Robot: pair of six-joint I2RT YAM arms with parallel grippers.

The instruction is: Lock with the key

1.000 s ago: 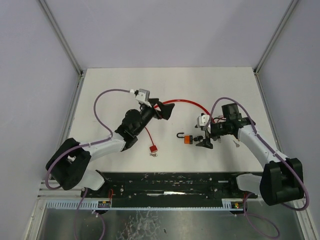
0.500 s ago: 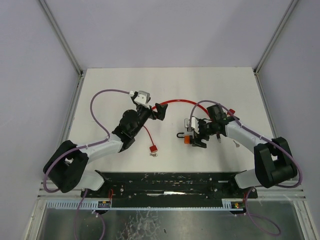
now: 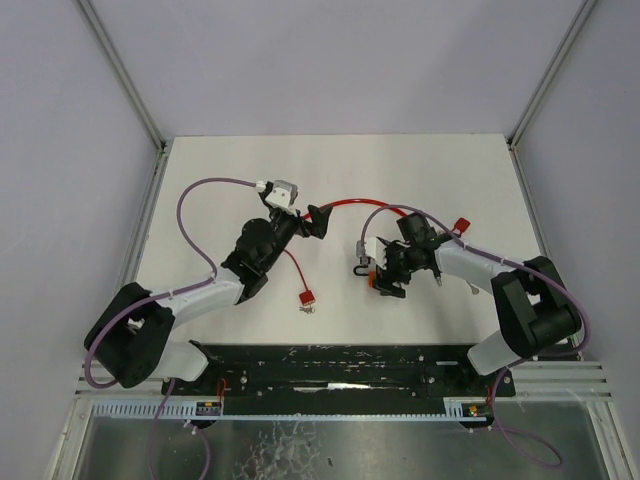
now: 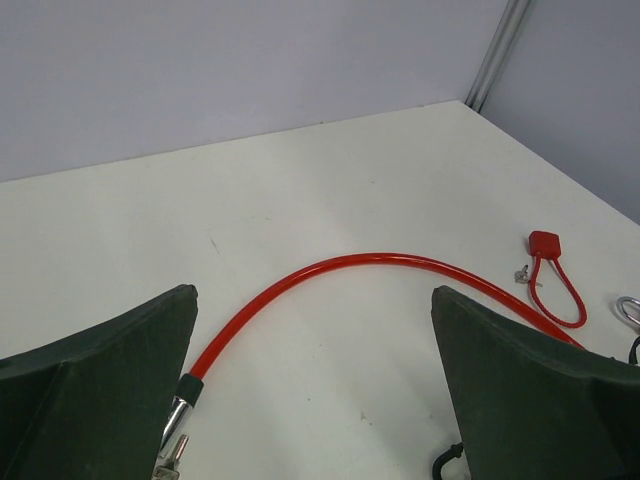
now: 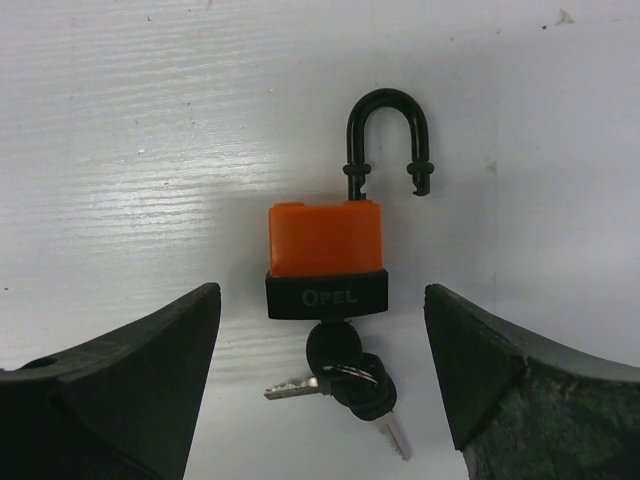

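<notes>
Squarely within spread right gripper (image 5: 322,305), orange padlock (image 5: 325,240), key (image 5: 335,352) inserted

The padlock (image 5: 325,240) is made of matt orange plastic; the cable (image 4: 380,258) is coated glossy; the tabletop (image 5: 150,150) is finished matt.

White arms (image 3: 200,292) with black joints trail purple cables (image 3: 185,205), ending in the dark wedge-fingered left hand (image 4: 312,300) and right hand (image 5: 320,290).
</notes>
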